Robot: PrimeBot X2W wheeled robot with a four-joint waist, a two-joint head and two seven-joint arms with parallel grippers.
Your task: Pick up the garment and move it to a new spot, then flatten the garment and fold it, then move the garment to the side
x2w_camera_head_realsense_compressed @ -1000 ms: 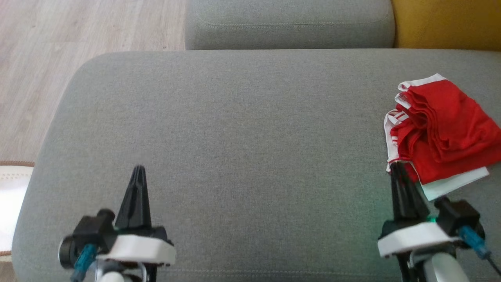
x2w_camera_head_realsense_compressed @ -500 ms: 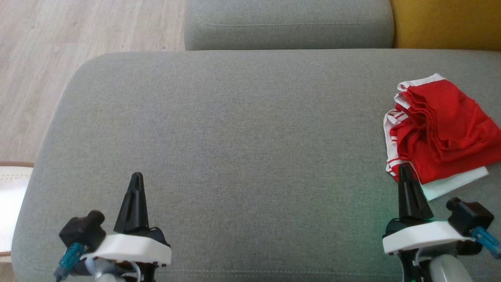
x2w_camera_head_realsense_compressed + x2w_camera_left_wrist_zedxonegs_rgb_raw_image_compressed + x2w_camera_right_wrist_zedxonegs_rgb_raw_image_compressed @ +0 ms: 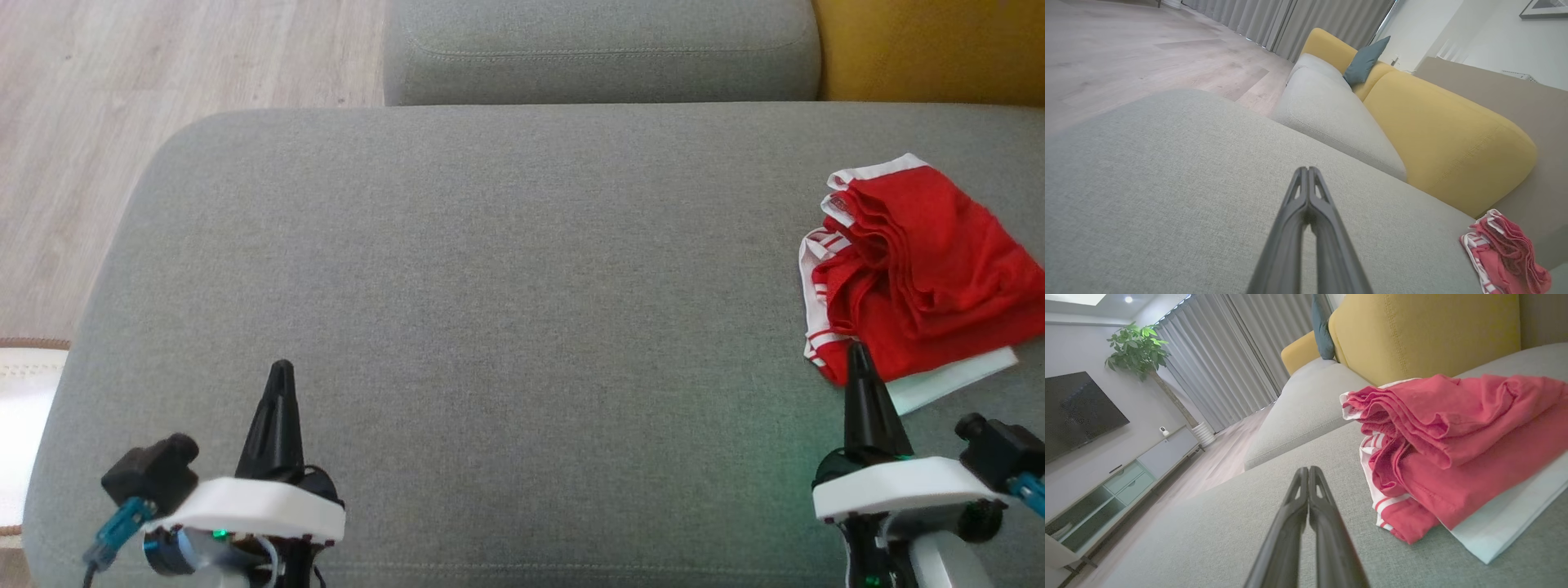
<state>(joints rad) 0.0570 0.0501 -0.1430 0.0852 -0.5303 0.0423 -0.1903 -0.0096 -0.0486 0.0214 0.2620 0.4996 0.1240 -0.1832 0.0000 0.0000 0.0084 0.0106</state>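
The red garment (image 3: 922,269), bunched in loose folds with white striped trim along its left edge, lies at the far right of the grey sofa seat (image 3: 506,286), in front of the yellow backrest (image 3: 931,49). The right hand (image 3: 856,349) has its two dark fingers pressed together on nothing, their tips just beside the garment's near left corner, low over the seat. The left hand (image 3: 280,367) is likewise closed and empty, well apart from the garment at the seat's near left.
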